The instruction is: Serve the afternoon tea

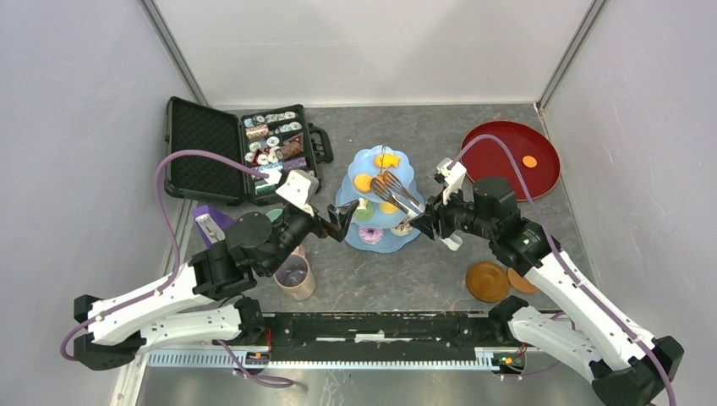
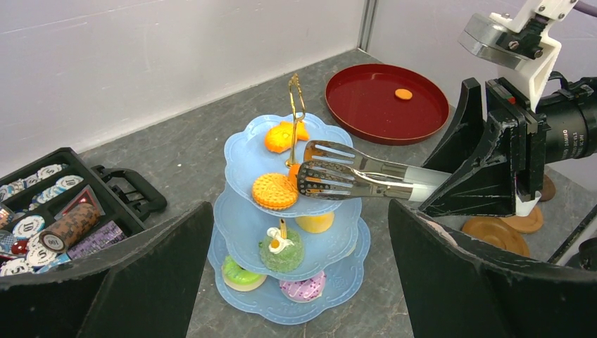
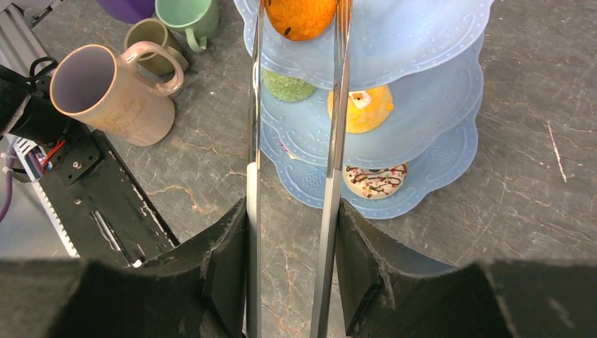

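Cake stand (image 2: 243,151), pale blue and three-tiered, sits mid-frame on the worktop (image 1: 423,127) in the overhead view, loaded with small pastries (image 2: 281,252). Right tool (image 1: 429,218) is clenched on steel tongs (image 2: 366,179), whose tips straddle an orange cake (image 3: 300,15) on the top tier; whether they touch it I can't quite tell. Left tool (image 1: 341,222) gapes, released, just left of the stand. Pastries look light and slick against smooth steel: pinch across the middle, gently; the stand seems tippy.

Left arm (image 1: 161,298) jaws spread; right arm (image 1: 568,283) jaws clamped.
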`<action>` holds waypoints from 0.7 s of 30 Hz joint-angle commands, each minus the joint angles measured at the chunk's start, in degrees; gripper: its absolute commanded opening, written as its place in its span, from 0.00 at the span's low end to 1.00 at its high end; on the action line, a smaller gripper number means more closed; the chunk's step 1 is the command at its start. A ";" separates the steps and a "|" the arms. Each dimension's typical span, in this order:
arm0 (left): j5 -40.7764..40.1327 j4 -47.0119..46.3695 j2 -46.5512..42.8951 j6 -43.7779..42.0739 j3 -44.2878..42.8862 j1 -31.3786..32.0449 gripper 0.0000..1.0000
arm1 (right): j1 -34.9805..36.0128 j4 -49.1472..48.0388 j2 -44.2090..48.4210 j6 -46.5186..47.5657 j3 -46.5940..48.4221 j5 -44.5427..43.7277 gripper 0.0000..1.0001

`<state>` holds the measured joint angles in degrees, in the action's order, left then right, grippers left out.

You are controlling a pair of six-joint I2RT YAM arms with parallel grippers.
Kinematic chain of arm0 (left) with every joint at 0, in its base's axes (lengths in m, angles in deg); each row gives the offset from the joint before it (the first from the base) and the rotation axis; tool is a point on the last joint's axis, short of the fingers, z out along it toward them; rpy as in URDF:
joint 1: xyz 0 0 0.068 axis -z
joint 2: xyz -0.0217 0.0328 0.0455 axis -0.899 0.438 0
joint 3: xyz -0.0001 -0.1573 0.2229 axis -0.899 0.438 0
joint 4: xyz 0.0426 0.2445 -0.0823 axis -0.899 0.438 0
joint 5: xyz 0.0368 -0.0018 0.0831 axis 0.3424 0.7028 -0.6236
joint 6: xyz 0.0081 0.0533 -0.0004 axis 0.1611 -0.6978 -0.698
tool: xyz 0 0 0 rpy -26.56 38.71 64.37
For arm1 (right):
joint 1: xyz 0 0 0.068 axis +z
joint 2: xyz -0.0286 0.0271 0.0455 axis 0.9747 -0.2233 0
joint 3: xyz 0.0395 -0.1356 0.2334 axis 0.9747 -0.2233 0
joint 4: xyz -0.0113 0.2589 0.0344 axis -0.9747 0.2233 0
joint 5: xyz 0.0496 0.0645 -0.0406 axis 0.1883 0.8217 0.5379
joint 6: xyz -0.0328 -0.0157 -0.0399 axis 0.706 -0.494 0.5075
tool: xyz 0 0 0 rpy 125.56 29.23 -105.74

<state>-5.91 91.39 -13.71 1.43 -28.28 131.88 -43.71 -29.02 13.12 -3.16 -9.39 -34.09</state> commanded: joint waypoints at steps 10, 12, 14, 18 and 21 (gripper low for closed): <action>-0.27 -1.63 0.45 2.39 -0.93 -0.26 1.00 | 0.54 2.08 2.42 1.48 4.10 -2.99 0.38; -0.32 -1.49 0.65 2.39 -1.07 -0.20 1.00 | 0.61 2.03 2.38 1.45 3.70 -2.66 0.40; -0.27 -1.42 0.56 2.39 -1.08 -0.24 1.00 | 0.70 1.83 2.46 1.54 3.51 -2.34 0.43; -0.27 -1.53 0.64 2.39 -1.08 -0.27 1.00 | 0.85 1.25 2.16 1.44 3.43 -1.45 0.48; -0.27 -1.45 0.55 2.39 -1.08 -0.23 1.00 | 1.02 0.31 2.02 1.35 2.92 -1.04 0.51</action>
<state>-5.91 91.44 -13.05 1.43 -28.28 131.88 -43.23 -25.70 14.84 -2.05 -8.19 -36.23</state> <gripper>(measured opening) 0.997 0.498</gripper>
